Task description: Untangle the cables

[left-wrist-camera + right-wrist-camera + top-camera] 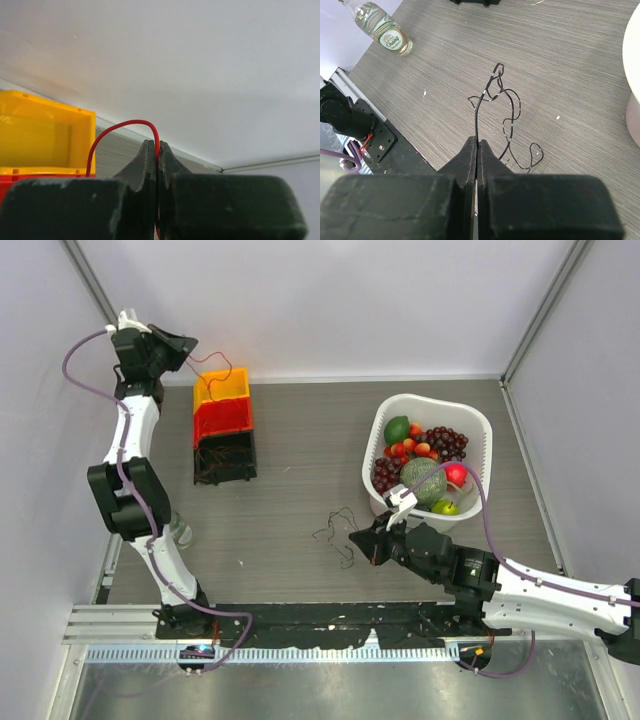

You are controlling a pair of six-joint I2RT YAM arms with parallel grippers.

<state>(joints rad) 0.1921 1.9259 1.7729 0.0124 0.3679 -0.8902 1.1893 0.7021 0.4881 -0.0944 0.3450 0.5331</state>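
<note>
A thin red cable (216,369) loops in the air over the stacked bins at the back left. My left gripper (190,352) is raised there and shut on it. In the left wrist view the red cable (125,122) arches up out of the closed left gripper (157,146). A thin dark cable (338,530) hangs in loose curls over the table's middle. My right gripper (358,538) is raised beside it, shut on one end. The right wrist view shows the dark cable (507,107) running from the closed right gripper (477,143) above the wood.
A yellow bin (222,390), a red bin (222,421) and a black bin (225,456) stand stacked at the back left. A white basket (478,430) of fruit sits at the right. A glass bottle (385,27) stands near the left arm's base.
</note>
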